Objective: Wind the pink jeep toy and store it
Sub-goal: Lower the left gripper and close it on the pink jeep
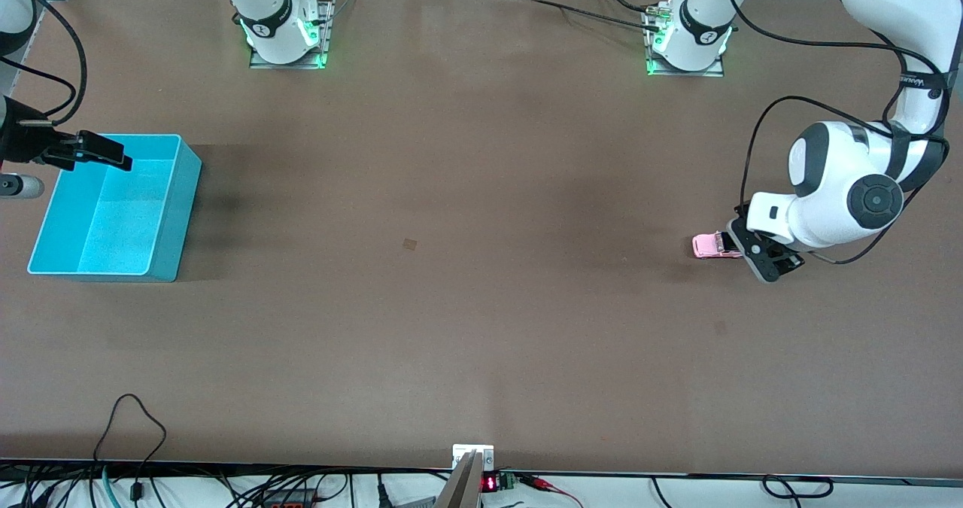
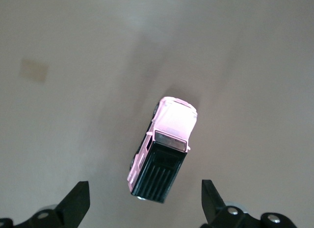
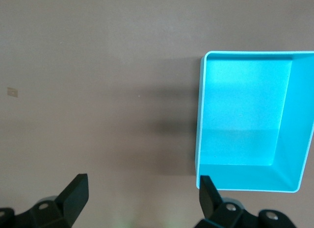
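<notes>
Two white Franka arms work a broad brown desk (image 1: 451,305), its bare top filling nearly the whole front frame. At middle left of that frame sits an open turquoise plastic bin (image 1: 169,214), with the right gripper (image 1: 101,153) hovering over its upper rim, waiting; the right wrist view shows that gripper's black fingers spread wide over bare desk, the bin (image 3: 198,130) empty beside them. At middle right, the left gripper (image 1: 756,256) is low over the rear of the tiny light-pink boxy jeep toy with a black roof (image 1: 711,245), which rests on the desk at the left arm's end, well apart from the bin. In the front frame the toy's long axis runs across the frame, nose pointing away from the gripper toward the bin's end. Only the left wrist view shows the jeep (image 2: 164,149) lying centred between the wide-open fingers (image 2: 76,201), not yet gripped, black roof nearest the camera. By this reading, the left arm makes the pick.
</notes>
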Robot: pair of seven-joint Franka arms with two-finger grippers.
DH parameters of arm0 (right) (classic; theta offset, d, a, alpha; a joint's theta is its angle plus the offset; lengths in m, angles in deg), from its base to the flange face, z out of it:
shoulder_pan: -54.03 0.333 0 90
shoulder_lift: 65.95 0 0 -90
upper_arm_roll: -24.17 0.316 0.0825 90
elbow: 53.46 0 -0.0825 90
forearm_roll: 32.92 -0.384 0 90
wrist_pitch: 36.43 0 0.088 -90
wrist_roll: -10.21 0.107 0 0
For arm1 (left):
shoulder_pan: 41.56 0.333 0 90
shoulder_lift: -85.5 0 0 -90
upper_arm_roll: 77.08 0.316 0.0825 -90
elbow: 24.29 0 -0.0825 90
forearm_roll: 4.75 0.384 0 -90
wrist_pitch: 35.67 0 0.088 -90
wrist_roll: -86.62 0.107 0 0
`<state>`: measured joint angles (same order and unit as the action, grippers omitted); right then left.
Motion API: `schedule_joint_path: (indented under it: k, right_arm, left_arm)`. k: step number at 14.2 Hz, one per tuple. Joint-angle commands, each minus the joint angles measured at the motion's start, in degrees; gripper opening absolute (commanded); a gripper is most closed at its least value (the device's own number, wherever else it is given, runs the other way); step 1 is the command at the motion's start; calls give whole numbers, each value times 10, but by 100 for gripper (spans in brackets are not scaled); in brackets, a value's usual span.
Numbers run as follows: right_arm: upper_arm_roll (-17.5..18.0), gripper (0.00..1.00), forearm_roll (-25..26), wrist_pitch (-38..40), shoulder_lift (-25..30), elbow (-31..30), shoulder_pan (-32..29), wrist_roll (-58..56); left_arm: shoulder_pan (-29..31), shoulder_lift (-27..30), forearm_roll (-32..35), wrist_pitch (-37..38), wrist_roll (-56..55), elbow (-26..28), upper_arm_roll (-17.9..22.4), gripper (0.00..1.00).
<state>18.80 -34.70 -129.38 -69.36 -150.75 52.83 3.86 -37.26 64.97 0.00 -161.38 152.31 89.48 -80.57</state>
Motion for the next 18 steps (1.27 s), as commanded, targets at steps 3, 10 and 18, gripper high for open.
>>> schedule_joint_path:
  k: [3, 10, 18]
  right_arm:
    - [5, 100, 1, 25, -1, 11, 1, 2]
    - [5, 100, 3, 28, -5, 10, 1, 0]
    - [6, 100, 3, 37, -5, 11, 2, 1]
  left_arm:
    - [7, 1, 8, -47, 144, 49, -1, 100]
    - [22, -5, 7, -141, 247, 88, -1, 100]
    - [30, -16, 8, -192, 248, 119, -1, 95]
